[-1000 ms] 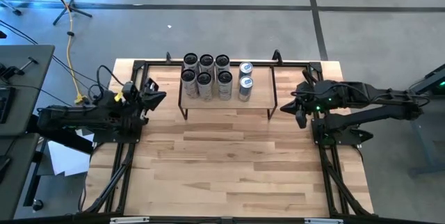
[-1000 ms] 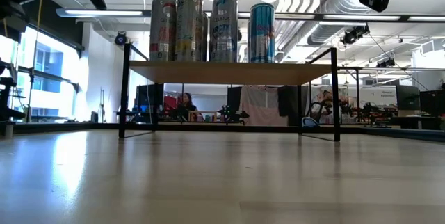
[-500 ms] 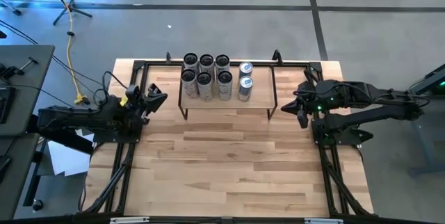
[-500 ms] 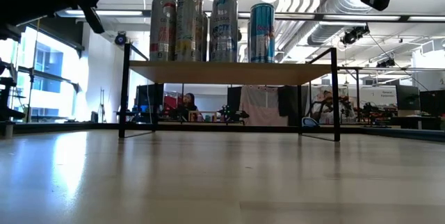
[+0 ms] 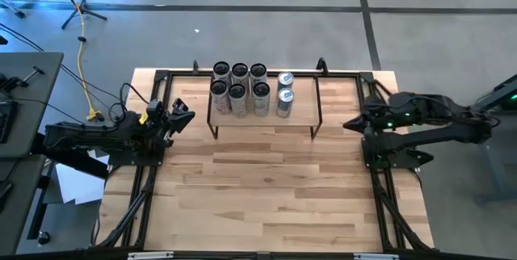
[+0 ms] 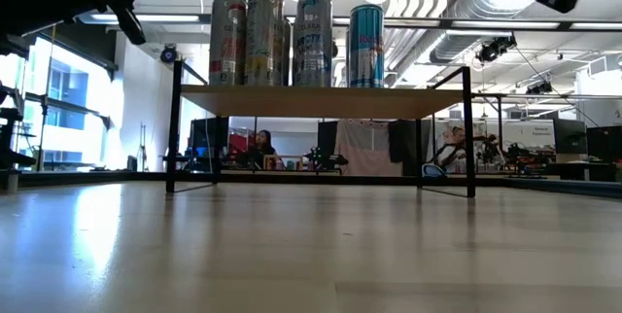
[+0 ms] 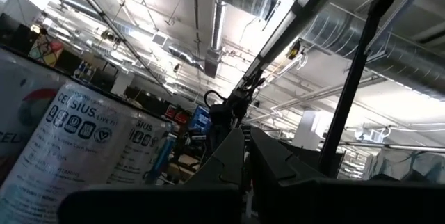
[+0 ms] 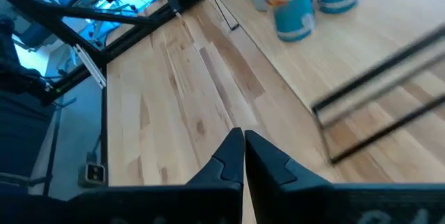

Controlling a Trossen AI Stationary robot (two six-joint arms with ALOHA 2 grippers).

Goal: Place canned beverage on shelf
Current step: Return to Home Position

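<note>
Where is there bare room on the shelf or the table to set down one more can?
On the shelf, the right end is bare, between the two blue cans and the shelf's right edge. Its left part is crowded with six silver cans. The table in front of the shelf is bare wood between the left arm and right arm.

My gripper (image 8: pixel 243 138) is pinched closed over the table (image 8: pixel 163 106); ahead, blue cans (image 8: pixel 293 10) stand upright on the shelf (image 8: pixel 393 26).

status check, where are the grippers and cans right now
Left gripper shut, empty, left of the shelf. Right gripper shut, empty, right of it. Eight cans upright on the shelf. Nothing seen in the way.
</note>
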